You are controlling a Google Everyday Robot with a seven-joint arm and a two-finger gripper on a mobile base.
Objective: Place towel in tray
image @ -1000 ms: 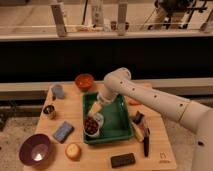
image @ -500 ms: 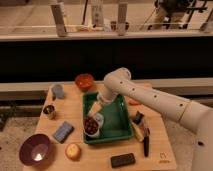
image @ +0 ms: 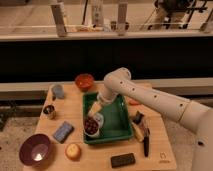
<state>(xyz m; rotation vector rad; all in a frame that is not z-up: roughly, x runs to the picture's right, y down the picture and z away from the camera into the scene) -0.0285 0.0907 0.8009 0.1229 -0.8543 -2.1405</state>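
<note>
The gripper (image: 98,103) is positioned over the left part of the dark green tray (image: 117,125), at the end of the white arm (image: 150,97) that reaches in from the right. The blue-grey towel is seen folded on the table, to the left of the tray. Whether the jaws are closed or parted cannot be told.

The placing step is judged not to have begun: the towel is still outside the tray's rim. For the next move, a shift left to the towel and a grasp are called for, then a carry to the tray.

Compared with the earlier frames, little is changed; the arm and towel are found at almost the same spot on the tabletop (image: 95,155).
</note>
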